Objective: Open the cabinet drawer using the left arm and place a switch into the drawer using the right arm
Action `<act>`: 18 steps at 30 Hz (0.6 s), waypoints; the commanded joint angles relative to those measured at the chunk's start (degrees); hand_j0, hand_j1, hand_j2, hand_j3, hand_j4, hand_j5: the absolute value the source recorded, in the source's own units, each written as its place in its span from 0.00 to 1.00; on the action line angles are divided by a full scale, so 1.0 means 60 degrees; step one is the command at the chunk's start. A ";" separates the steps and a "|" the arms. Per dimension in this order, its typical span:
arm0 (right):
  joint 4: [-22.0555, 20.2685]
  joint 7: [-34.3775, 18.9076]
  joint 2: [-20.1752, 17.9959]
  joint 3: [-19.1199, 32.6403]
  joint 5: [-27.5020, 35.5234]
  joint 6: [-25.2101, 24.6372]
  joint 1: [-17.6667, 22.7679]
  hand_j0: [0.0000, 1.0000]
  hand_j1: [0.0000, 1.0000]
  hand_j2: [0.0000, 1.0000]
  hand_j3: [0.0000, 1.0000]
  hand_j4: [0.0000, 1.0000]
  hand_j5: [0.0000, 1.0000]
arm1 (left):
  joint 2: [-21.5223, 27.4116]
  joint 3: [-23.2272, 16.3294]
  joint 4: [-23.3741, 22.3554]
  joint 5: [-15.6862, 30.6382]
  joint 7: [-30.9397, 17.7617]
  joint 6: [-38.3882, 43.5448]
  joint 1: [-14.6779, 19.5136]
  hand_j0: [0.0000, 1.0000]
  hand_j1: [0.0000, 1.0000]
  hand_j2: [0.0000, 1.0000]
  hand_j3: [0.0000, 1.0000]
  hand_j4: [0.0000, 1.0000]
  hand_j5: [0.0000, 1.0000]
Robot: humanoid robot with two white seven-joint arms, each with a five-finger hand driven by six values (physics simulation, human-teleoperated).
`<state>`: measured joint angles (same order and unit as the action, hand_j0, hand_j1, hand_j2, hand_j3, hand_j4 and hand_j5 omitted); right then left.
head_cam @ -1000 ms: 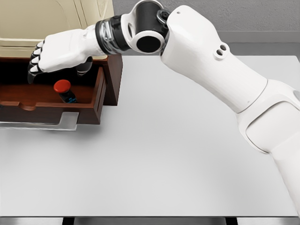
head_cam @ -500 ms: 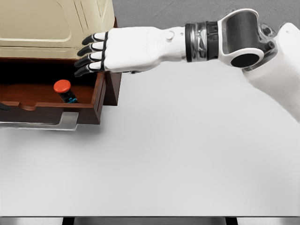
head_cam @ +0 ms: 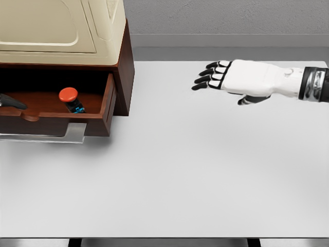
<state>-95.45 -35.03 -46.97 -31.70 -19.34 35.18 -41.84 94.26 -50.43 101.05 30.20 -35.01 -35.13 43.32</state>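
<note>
The white table spreads beneath and in front of the right hand, which hovers above its far right part. Well off to that hand's fingertip side, at the table's far left corner, stands the cabinet, cream above and dark wood below. Its drawer is pulled out toward the viewer, so the opening step looks done. Inside the drawer, well apart from the right hand, lies the switch, a red button on a dark base with a touch of blue; the placing step also looks complete. The right hand is empty, fingers stretched out flat and relaxed toward the cabinet, grasping nothing. A dark sliver at the picture's left edge may be part of the left hand; its state cannot be told. Little appears left beyond clearing the arm.
</note>
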 commanded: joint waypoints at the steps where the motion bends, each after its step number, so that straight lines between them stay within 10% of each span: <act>1: 0.0029 0.0006 -0.0271 0.0332 0.0059 -0.0031 0.0000 1.00 1.00 1.00 1.00 1.00 1.00 | -0.0197 0.0012 0.0004 0.0050 0.0001 0.0022 0.0016 1.00 1.00 1.00 1.00 1.00 1.00; 18: 0.0029 0.0006 -0.0286 0.0317 0.0059 -0.0031 0.0117 1.00 1.00 1.00 1.00 1.00 1.00 | -0.2350 0.0012 -0.0011 -0.0770 0.0001 0.0022 0.0616 1.00 1.00 1.00 1.00 1.00 1.00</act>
<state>-95.27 -35.03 -48.63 -29.81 -19.27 35.17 -41.13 80.65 -50.48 100.99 25.37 -35.02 -35.16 47.02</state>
